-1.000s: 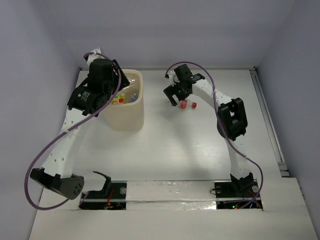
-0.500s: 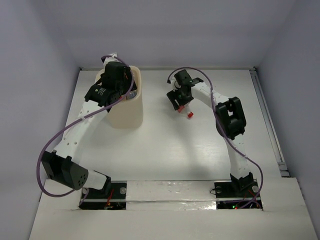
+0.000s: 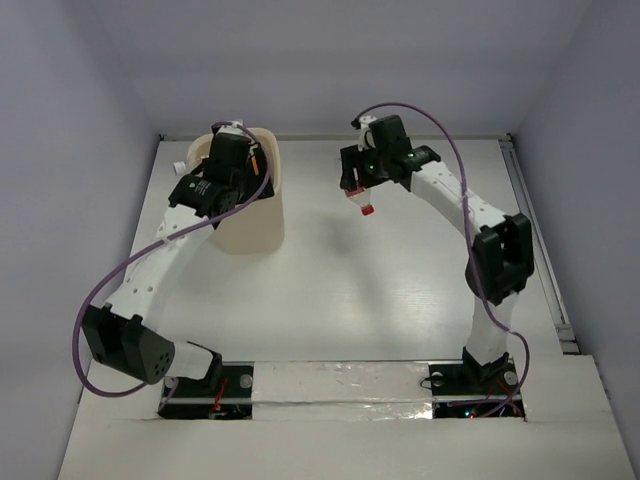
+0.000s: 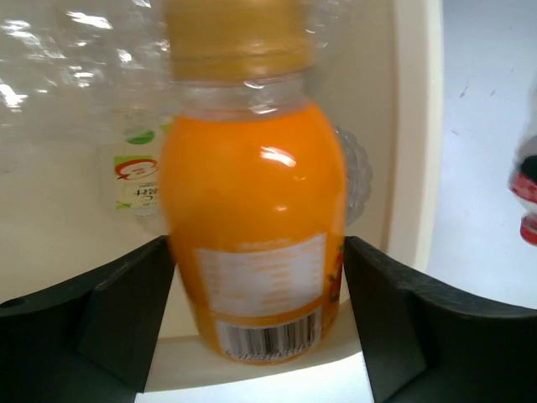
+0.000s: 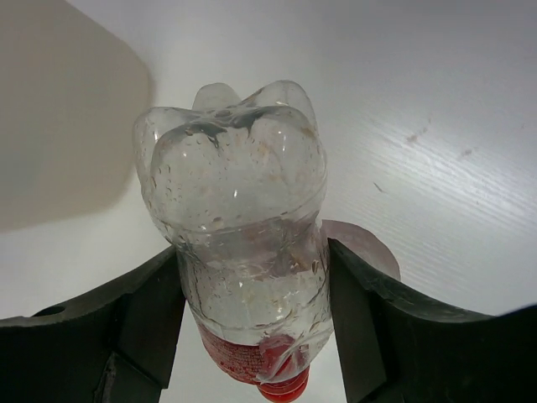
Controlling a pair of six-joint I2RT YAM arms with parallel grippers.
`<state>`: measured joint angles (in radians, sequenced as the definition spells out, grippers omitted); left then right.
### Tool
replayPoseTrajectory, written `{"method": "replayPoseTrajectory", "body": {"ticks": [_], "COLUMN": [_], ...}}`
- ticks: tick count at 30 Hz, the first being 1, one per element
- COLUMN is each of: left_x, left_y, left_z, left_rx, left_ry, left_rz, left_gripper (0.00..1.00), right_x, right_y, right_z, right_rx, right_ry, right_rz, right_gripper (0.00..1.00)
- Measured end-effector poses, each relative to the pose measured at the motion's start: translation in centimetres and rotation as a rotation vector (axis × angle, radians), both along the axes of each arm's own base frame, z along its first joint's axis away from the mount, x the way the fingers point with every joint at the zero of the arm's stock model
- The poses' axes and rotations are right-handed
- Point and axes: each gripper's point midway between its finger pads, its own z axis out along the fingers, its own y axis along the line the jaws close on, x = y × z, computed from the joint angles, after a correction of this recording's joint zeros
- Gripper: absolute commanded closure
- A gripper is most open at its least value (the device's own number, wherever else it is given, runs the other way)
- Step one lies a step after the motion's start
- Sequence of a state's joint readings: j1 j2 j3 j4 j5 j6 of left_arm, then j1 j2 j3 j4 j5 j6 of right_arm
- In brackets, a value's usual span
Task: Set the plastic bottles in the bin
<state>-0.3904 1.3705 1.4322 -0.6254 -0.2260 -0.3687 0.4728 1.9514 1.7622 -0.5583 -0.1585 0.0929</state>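
The cream bin stands at the back left. My left gripper hangs over its opening, opening around the short orange bottle, cap pointing down into the bin. Clear crinkled bottles lie inside below it, and the bin's rim runs down the right. My right gripper is raised over the table right of the bin, shut on a clear bottle with a red label and red cap. In the right wrist view the gripper holds that bottle cap downward.
The red-capped bottle also shows at the right edge of the left wrist view. A beige shape, apparently the bin's side, fills the upper left of the right wrist view. The white table has walls on three sides.
My left gripper has moved down over the bin with the orange bottle. My right gripper has closed on the red-capped bottle, lifted it off the table and carried it back.
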Motion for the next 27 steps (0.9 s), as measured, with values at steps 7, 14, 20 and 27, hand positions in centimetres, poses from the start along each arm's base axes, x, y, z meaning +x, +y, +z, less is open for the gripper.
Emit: {"method": "replayPoseTrajectory", "body": {"ticks": [7, 14, 20, 27], "left_x": [-1.9, -3.6, -5.0, -5.0], "left_y": [-0.3, 0.3, 3.4, 6.8], "left_z": [3.3, 11.2, 14.4, 15.5], "left_rx": [-0.066, -0.162, -0.154, -0.123], "left_ry": [-0.031, -0.232, -0.346, -0.406], "left_rz": [-0.035, -0.03, 0.087, 0.244], "left_gripper": [0.06, 0.08, 0.14, 0.2], "right_x": [-2.8, -7.5, -8.7, -6.8], "right_y": [2.7, 9.0, 17.6, 25.3], "right_z": [16.9, 28.5, 30.9, 26.9], "right_rx": [0.381, 0.732, 0.88, 0.905], "right_ry": [-0.264, -0.41, -0.407, -0.366], "right_rz": [0.012, 0.12, 0.183, 0.087], "right_gripper": [0.41, 0.4, 0.4, 0.41]}}
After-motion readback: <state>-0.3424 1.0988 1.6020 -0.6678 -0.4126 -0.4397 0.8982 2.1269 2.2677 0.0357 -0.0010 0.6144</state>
